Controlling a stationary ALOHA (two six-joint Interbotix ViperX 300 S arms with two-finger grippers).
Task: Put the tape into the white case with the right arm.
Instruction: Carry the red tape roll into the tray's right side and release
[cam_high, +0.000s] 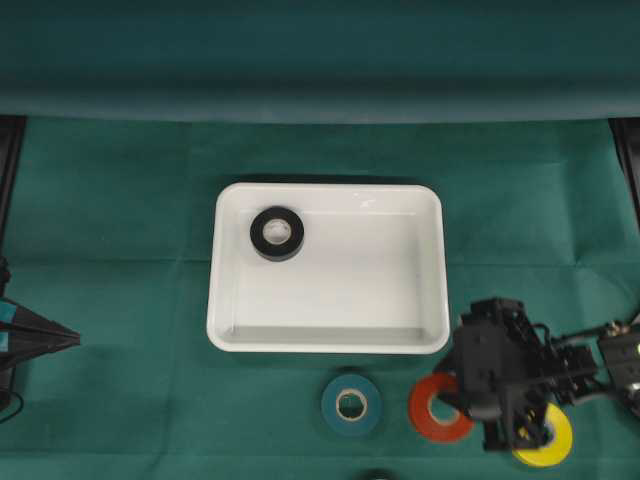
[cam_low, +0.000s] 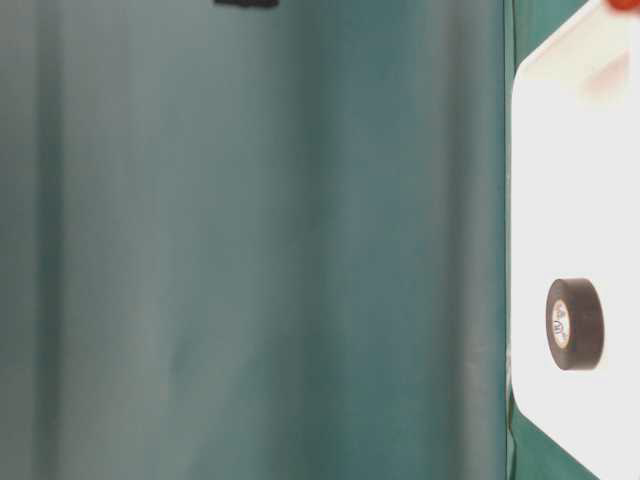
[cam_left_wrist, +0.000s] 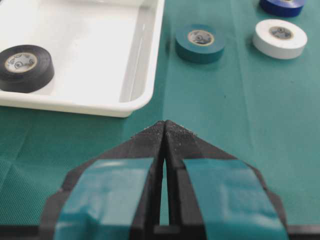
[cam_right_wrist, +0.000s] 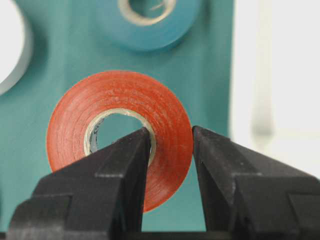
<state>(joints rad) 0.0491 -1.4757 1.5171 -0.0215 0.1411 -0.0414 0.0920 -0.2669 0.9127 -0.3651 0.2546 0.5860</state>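
Overhead view: the white case (cam_high: 326, 268) lies mid-table on the green cloth (cam_high: 120, 220), with a black tape roll (cam_high: 277, 234) flat in its far-left part. Near its front edge lie a teal roll (cam_high: 351, 403) and a yellow roll (cam_high: 552, 440); my right tool (cam_high: 470, 402) holds the orange tape up off the cloth, and my left tool (cam_high: 68, 337) rests at the left edge. Table-level view: the scene appears turned sideways; the black roll (cam_low: 575, 324) shows inside the white case (cam_low: 560, 150). Left wrist view: my left tool (cam_left_wrist: 165, 126) has its tips pressed together, holding nothing, above the cloth; beyond it are the case (cam_left_wrist: 135, 95), the black roll (cam_left_wrist: 25, 67), the teal roll (cam_left_wrist: 200, 43), a white roll (cam_left_wrist: 280, 38) and a blue roll (cam_left_wrist: 282, 6). Right wrist view: my right tool (cam_right_wrist: 171, 137) clamps the wall of the orange tape (cam_right_wrist: 117, 105), one finger (cam_right_wrist: 127, 155) inside the core hole, the other outside.
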